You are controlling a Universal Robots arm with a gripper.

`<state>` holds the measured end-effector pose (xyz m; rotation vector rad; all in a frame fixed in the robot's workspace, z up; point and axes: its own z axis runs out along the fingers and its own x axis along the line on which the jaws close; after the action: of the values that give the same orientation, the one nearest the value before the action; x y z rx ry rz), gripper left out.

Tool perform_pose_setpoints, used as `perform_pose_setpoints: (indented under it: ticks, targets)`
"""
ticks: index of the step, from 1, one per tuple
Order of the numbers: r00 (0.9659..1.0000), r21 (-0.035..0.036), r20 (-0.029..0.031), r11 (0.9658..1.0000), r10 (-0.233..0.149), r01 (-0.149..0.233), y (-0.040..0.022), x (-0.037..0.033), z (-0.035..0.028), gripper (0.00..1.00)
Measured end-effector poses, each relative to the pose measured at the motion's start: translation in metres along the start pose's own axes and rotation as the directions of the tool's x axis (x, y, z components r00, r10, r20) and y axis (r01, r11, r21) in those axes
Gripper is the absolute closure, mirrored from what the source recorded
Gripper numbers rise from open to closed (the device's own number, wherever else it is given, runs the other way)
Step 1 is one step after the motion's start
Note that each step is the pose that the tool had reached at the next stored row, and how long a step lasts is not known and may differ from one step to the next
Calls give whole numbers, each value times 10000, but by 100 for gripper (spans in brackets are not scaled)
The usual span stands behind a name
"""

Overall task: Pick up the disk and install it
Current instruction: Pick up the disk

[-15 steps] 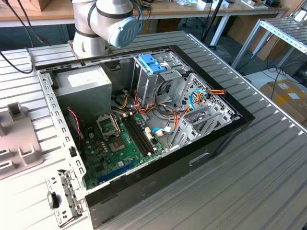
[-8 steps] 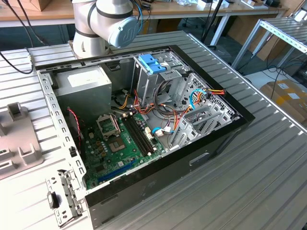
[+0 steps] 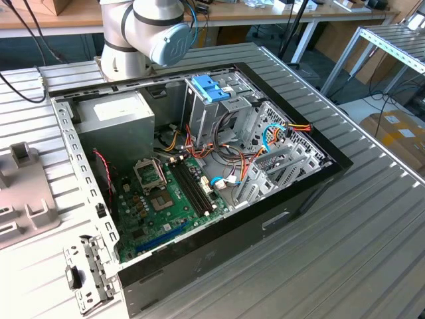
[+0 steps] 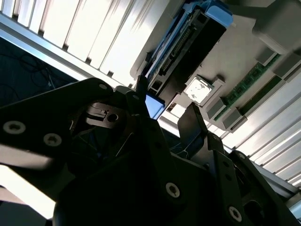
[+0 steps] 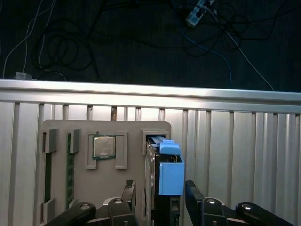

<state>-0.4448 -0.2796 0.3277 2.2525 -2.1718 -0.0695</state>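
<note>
The disk [image 5: 170, 176], a dark drive in a bright blue carrier with a blue tab, stands on edge in a slot of a grey holder [image 5: 127, 129] on the slatted metal table. In the first wrist view my gripper [image 5: 161, 195] is open and straddles it, one black finger [image 5: 130, 192] on each side, with narrow gaps. The second wrist view shows the disk [image 4: 188, 47] lengthwise, its blue tab sitting between the fingertips of the gripper [image 4: 167, 106]. The open computer case [image 3: 199, 166] lies in the middle of the exterior view.
The holder also carries a processor chip [image 5: 104, 147] and a green memory stick [image 5: 70, 169]. Inside the case are a grey power supply [image 3: 113, 123], a motherboard [image 3: 166, 193], cables and a drive cage with a pale blue bracket [image 3: 211, 86]. The table edge [image 5: 150, 87] runs just beyond the holder.
</note>
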Motion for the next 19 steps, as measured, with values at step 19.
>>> perform_pose_setpoints:
  ticks: [19]
  targets:
    - [10000,1,0,10000,-5,5,84,-34,210,45]
